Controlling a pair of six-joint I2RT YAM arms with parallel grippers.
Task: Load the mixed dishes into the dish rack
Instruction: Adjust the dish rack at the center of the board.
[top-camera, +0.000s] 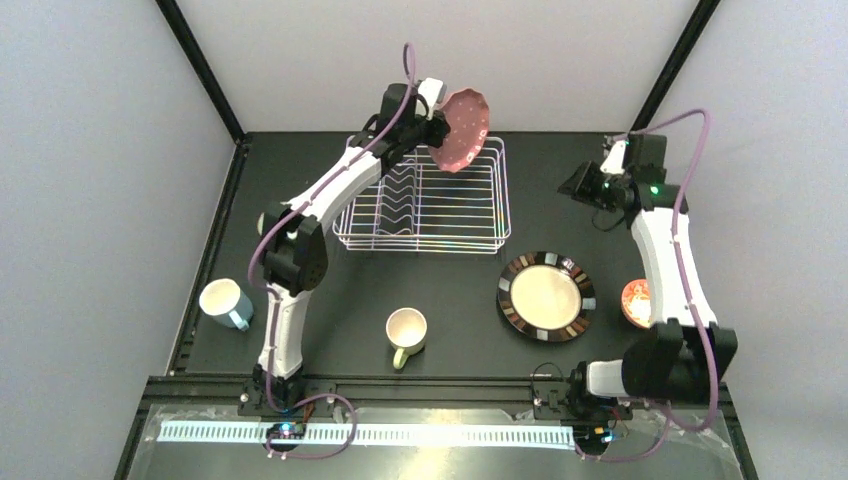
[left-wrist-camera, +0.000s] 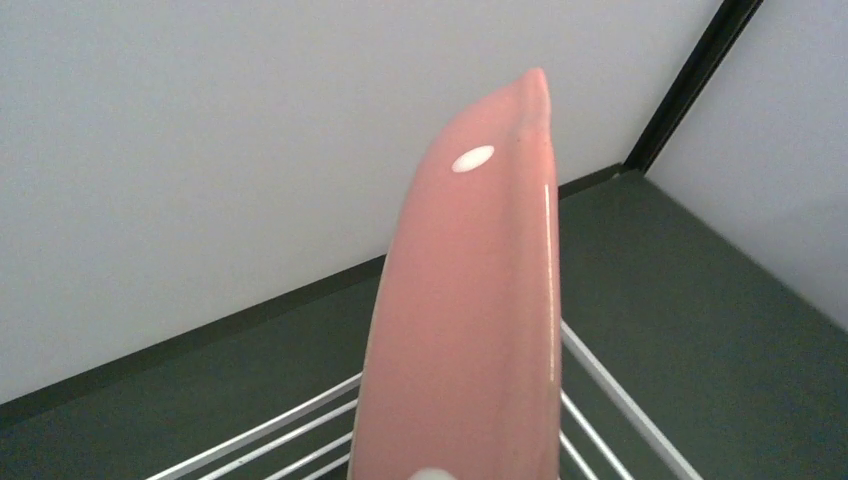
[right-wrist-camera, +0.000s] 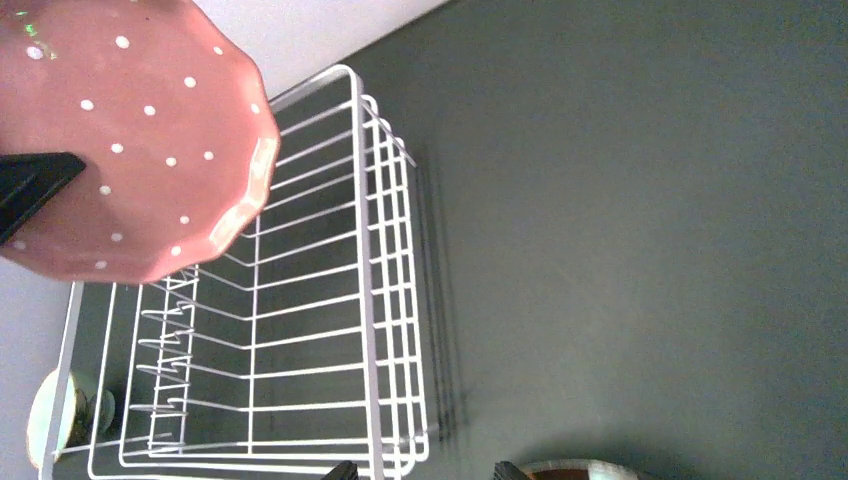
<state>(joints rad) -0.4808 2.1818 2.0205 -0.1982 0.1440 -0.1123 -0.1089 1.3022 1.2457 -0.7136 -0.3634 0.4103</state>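
My left gripper (top-camera: 438, 128) is shut on the pink dotted plate (top-camera: 465, 130) and holds it tilted on edge above the back of the white wire dish rack (top-camera: 497, 200). The left wrist view shows the plate (left-wrist-camera: 470, 320) edge-on, with rack wires (left-wrist-camera: 250, 435) below; the fingers are hidden. My right gripper (top-camera: 583, 185) is open and empty, right of the rack; its wrist view (right-wrist-camera: 425, 472) shows the rack (right-wrist-camera: 362, 300) and the plate (right-wrist-camera: 130, 150). On the table are the dark-rimmed plate (top-camera: 546, 296), cream mug (top-camera: 406, 330), light-blue mug (top-camera: 224, 301) and orange-patterned bowl (top-camera: 634, 302).
A pale-green bowl (right-wrist-camera: 48, 420) sits just left of the rack, mostly hidden behind my left arm in the top view. The zigzag prongs (top-camera: 398, 200) stand in the rack's left half. No mint flowered plate is in view. Black frame posts stand at the back corners.
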